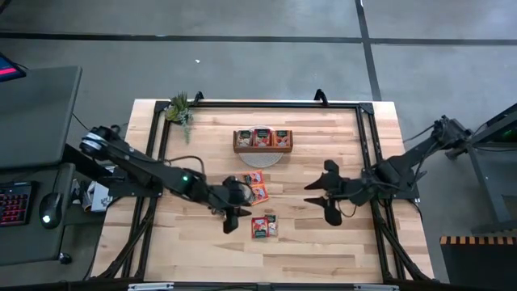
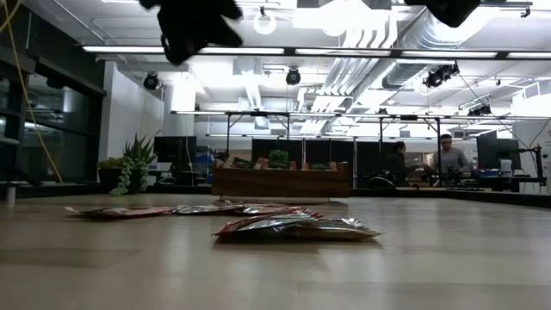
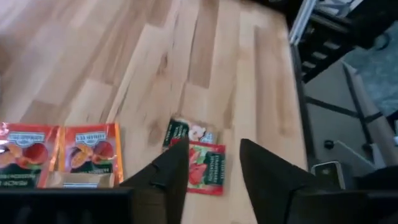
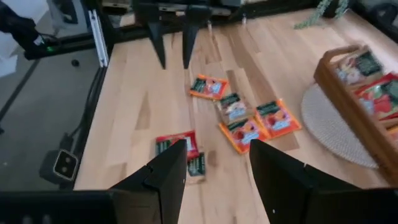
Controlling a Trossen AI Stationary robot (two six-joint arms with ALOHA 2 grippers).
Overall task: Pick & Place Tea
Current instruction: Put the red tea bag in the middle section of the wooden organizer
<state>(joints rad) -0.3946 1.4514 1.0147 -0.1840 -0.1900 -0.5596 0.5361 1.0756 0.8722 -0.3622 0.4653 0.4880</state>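
Tea sachets (image 1: 263, 226) lie loose on the wooden table (image 1: 339, 250) in the high view: a red-and-green pair toward the near edge, and orange ones (image 1: 256, 192) between that pair and the round pale mat (image 1: 264, 158). More sachets fill the wooden tray (image 1: 262, 140) standing on the mat. The left gripper (image 1: 234, 217) hangs just beside the near pair, its fingers apart with nothing between them. The right gripper (image 1: 321, 200) waits off to the right, well apart from the tea, fingers spread and empty. A small plant (image 1: 179, 108) stands at the far left corner.

From table height, the near sachets (image 2: 297, 226) lie flat in a low stack, others (image 2: 172, 209) behind them, the tray (image 2: 281, 182) beyond. People sit at desks in the room behind.

The left wrist view shows its two dark fingers (image 3: 168, 180) parted above a red sachet (image 3: 202, 167) that partly overlaps a green one (image 3: 186, 132); whether a fingertip touches it is hard to tell.

The right wrist view shows wide fingers (image 4: 165, 177) over bare wood, the scattered sachets (image 4: 249, 124) ahead.
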